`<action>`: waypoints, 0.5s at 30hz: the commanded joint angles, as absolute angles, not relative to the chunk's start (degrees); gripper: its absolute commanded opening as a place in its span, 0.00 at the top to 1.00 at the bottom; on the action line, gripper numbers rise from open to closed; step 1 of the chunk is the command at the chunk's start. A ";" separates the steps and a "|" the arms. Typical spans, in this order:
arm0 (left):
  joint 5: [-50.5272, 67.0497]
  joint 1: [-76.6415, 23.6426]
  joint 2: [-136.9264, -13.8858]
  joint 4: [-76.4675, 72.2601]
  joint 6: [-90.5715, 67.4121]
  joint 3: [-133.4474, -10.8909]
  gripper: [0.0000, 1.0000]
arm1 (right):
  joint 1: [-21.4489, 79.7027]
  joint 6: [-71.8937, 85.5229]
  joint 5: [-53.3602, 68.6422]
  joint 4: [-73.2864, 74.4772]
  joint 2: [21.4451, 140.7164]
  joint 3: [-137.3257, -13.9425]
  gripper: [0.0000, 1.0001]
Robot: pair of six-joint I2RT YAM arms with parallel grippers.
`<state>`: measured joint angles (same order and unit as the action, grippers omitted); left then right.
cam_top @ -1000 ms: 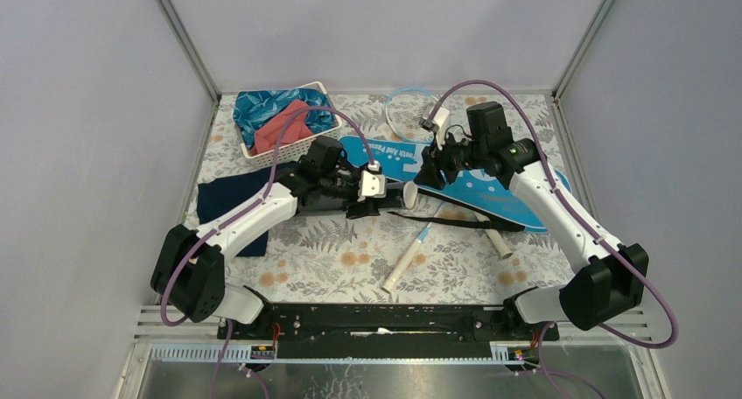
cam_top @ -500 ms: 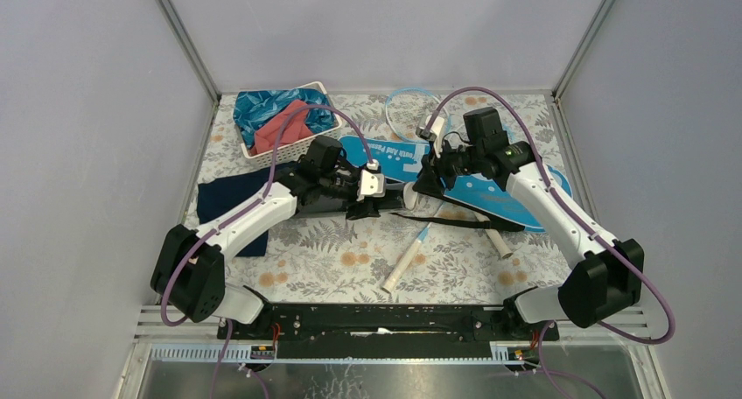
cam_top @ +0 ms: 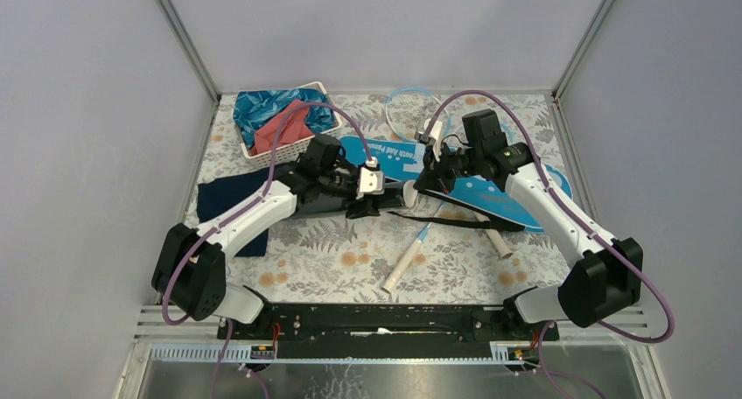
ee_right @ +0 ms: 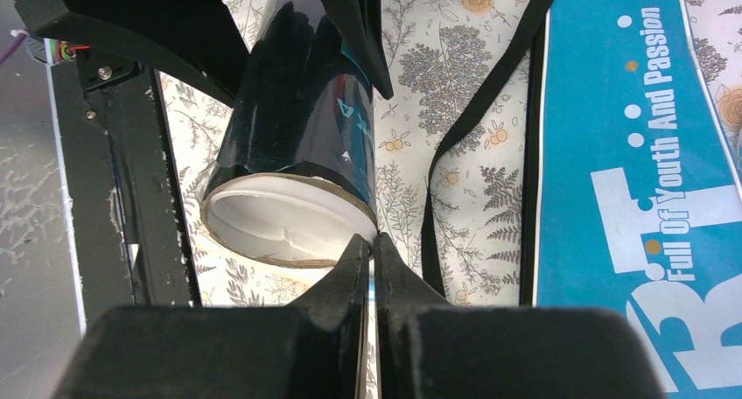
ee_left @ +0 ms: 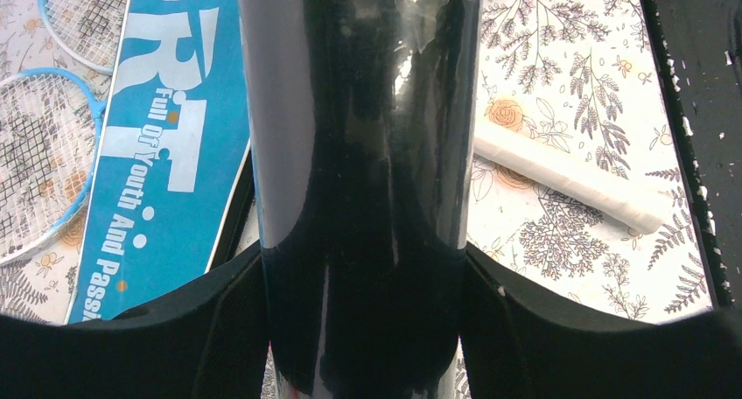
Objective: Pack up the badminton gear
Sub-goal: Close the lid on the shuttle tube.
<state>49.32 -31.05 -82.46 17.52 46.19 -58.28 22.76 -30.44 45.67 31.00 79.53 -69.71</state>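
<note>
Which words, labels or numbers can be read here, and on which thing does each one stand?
"Full Of Youth And Passion": small white letters on the blue bag.
"RT": large white letters, same bag; the word's start is cut off.
Pale marks on the black tube: too blurred to read.
No other text is readable.

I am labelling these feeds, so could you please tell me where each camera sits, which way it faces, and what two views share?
Top: above and behind the robot, looking down at the table; left arm and right arm show, left hand gripping the tube, right hand at its end.
Left wrist: on the left arm, looking along the tube; its fingers flank it.
Right wrist: on the right arm, facing the tube's white end; its shut fingers show.
Shared: both wrist views show tube and bag.
</note>
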 commanded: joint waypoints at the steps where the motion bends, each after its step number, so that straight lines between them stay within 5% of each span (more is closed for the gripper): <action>1: 48.32 -30.63 -83.03 16.98 48.52 -59.61 1.00 | 22.59 -31.95 42.02 31.18 77.72 -71.17 1.00; 15: 44.18 -30.41 -81.85 20.78 60.17 -59.18 1.00 | 21.34 -37.86 42.57 43.43 78.87 -77.10 1.00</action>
